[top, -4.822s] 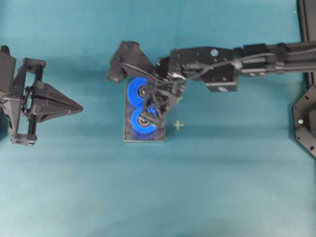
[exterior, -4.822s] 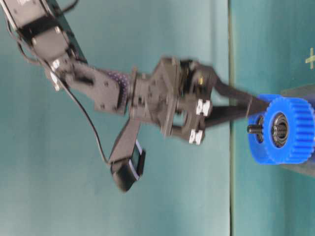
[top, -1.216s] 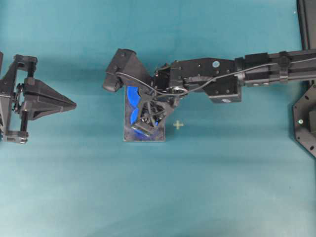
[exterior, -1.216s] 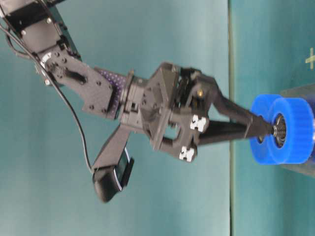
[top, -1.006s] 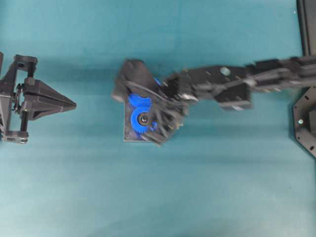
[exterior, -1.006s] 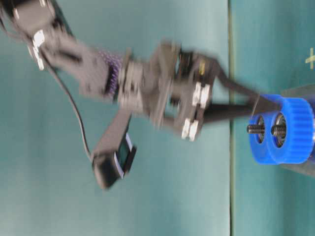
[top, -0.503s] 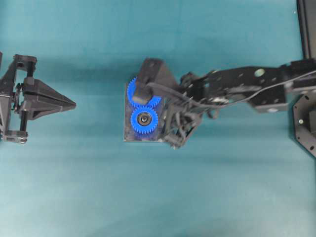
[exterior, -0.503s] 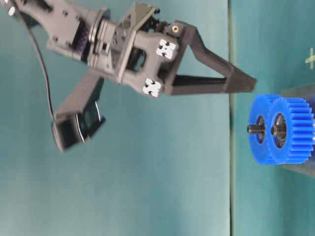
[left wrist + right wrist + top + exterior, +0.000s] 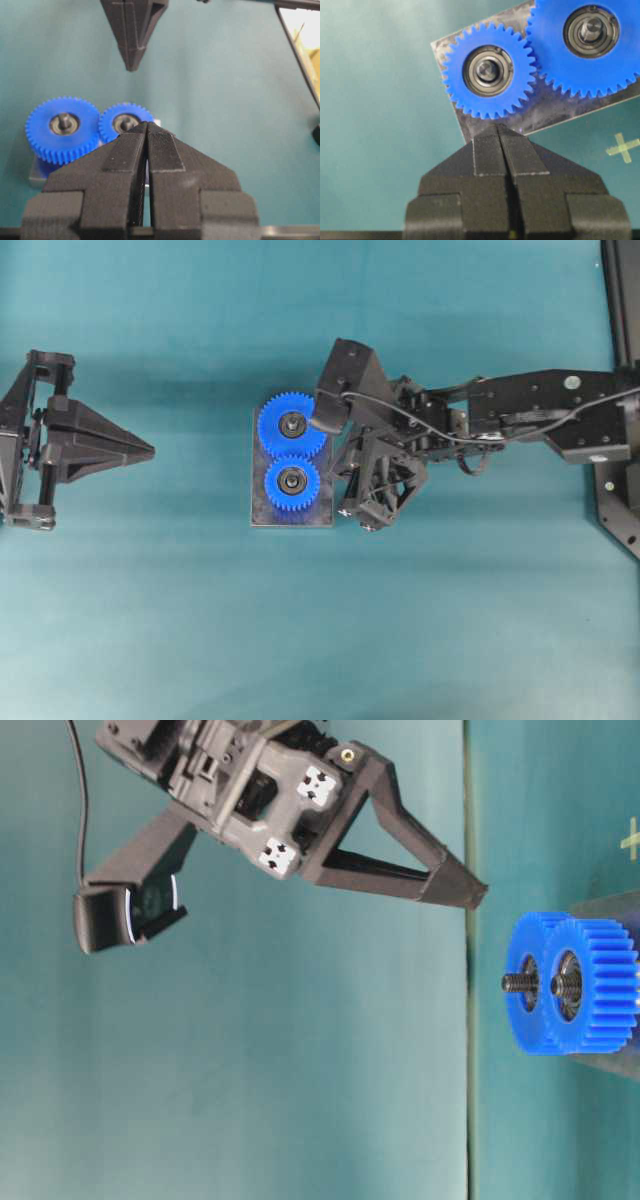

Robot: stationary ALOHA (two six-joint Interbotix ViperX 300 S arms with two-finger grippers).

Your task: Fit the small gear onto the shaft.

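Note:
The small gear [image 9: 291,481] sits on the dark grey plate [image 9: 290,518], meshed with the larger blue gear [image 9: 292,425]. The shaft's tip [image 9: 487,70] shows in the middle of the small gear's [image 9: 489,70] bearing hub. My right gripper [image 9: 498,127] is shut and empty. It hangs above the plate's edge [image 9: 560,107], clear of the gears, and is raised well over them in the table-level view [image 9: 478,895]. My left gripper [image 9: 152,450] is shut and empty, far left of the plate. In its own view the small gear [image 9: 125,122] lies beyond its tip [image 9: 146,124].
A yellow cross mark [image 9: 622,147] is on the teal mat beside the plate. The right arm [image 9: 520,420] reaches in from the right edge. A black frame [image 9: 620,490] stands at the far right.
My right gripper has lifted off the small gear and drawn back to the right and upward. The small gear stays on the shaft beside the larger one. The left arm has moved slightly.

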